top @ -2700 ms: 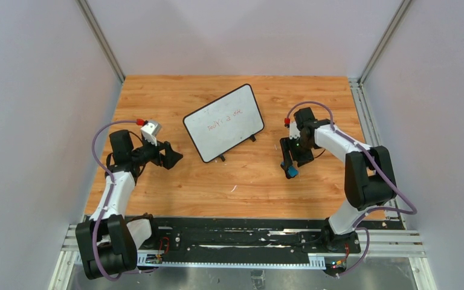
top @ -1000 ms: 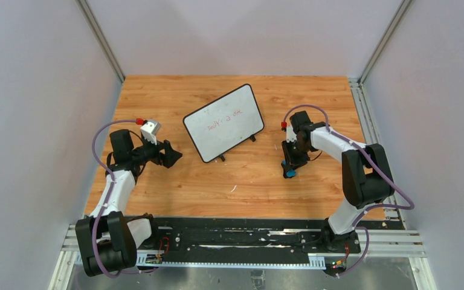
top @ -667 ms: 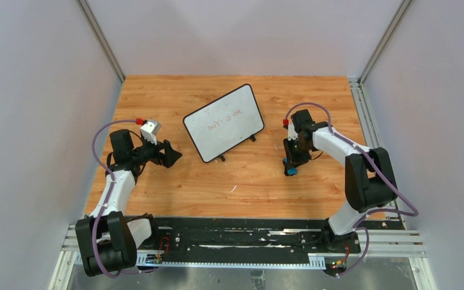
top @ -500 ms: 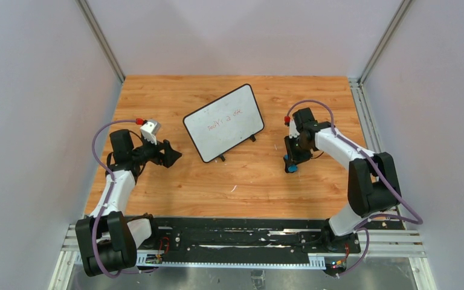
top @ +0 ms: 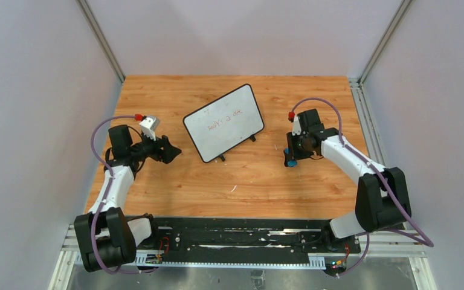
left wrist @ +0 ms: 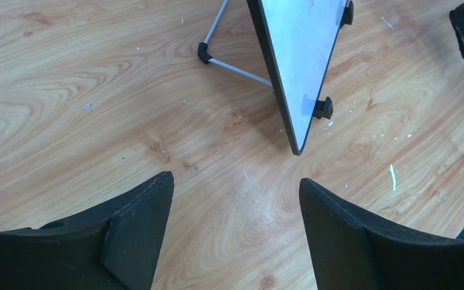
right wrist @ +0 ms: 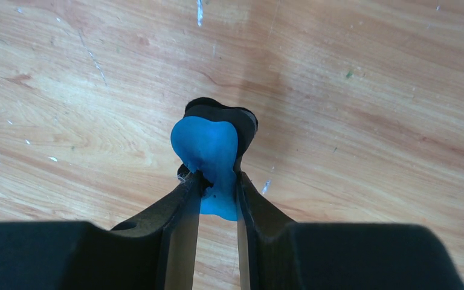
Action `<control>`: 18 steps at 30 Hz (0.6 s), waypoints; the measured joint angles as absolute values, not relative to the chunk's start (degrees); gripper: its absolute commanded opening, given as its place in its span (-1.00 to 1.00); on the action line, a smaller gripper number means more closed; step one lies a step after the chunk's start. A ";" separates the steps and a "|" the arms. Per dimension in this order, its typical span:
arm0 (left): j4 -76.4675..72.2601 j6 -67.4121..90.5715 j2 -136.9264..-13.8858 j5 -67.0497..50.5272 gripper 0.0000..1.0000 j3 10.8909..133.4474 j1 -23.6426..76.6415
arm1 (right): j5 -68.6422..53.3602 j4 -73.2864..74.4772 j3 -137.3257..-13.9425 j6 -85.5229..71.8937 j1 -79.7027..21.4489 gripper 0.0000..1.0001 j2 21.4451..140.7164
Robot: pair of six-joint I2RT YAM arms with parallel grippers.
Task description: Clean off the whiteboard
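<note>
The whiteboard (top: 224, 122) stands propped on its feet toward 12 o'clock on the worktop (top: 175, 181), red writing unwiped. At its 4 o'clock the right end effector (right wrist: 217, 183) pinches the blue eraser (right wrist: 205, 148) by one narrow end, perhaps off-centre, so a hard swipe could twist it loose. The left end effector (left wrist: 235, 205), gaping empty at 8 o'clock, steadies nothing; pressure could tip the board.

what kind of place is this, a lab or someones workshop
Most likely a robotics lab test cell: two arms bolted to a metal rail at the edge of a wood-grain table, plain white panels on metal posts closing it in, and a small whiteboard set out as a prop.
</note>
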State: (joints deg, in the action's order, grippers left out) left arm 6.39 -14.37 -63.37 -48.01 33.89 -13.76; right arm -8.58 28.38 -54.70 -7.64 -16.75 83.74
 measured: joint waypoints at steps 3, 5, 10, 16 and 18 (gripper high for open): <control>6.61 -13.65 -63.55 -49.04 0.54 34.52 -13.76 | -9.06 26.72 -54.52 -7.75 -16.75 -0.99 82.94; 6.52 -13.10 -63.61 -50.09 0.45 34.76 -13.76 | -9.45 25.65 -54.52 -7.75 -16.75 -0.99 82.94; 4.19 -10.94 -64.99 -54.26 0.56 34.83 -13.76 | -10.79 23.77 -54.52 -7.75 -16.73 -0.99 82.94; -0.47 -7.20 -75.44 -58.89 0.56 38.39 -13.76 | -12.10 22.13 -54.52 -7.75 -16.75 -0.99 82.91; -1.89 -6.02 -78.94 -59.90 0.56 39.83 -13.76 | -12.27 22.06 -54.52 -7.73 -16.75 -0.99 82.81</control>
